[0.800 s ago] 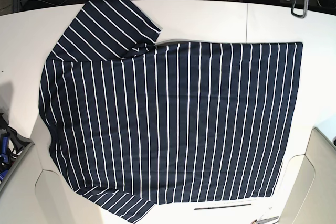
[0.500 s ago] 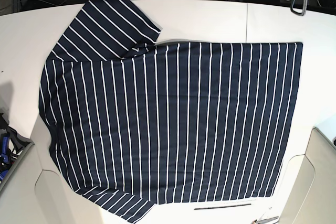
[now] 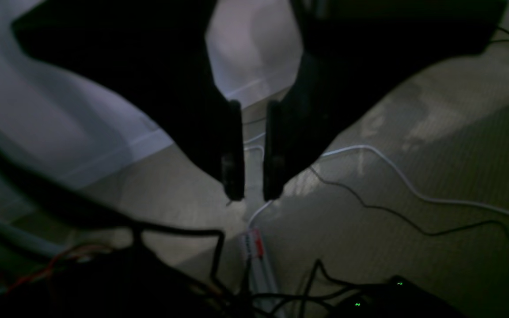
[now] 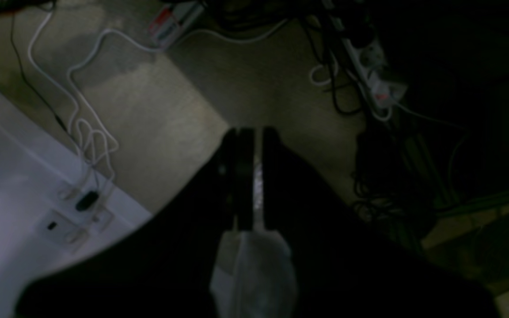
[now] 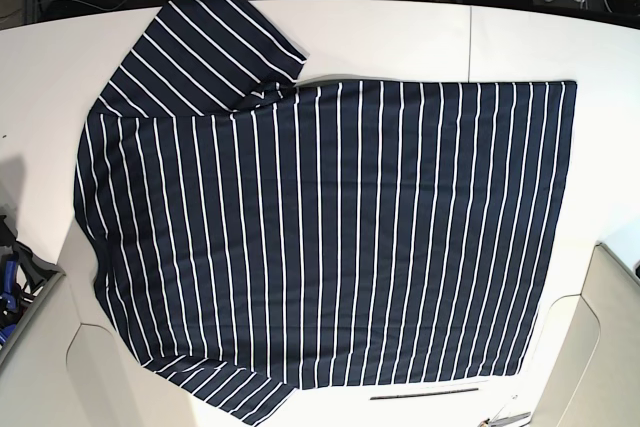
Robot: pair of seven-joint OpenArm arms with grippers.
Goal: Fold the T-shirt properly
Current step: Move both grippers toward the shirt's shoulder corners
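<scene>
While the T-shirt (image 5: 330,237) lies flat, left claw (image 3: 252,194) gapes narrowly — right claw (image 4: 251,132) closed.

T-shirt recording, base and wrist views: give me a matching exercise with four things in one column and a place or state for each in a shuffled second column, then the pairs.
Things:
1. T-shirt
2. table
3. left gripper
4. right gripper

Places or states:
A. white, under the cloth
B. over the floor near a looped white cable, holding a thin white item
C. spread flat, unfolded
D. jaws a narrow gap apart, above a white power strip

Pairs: 1-C, 2-A, 3-D, 4-B
</scene>
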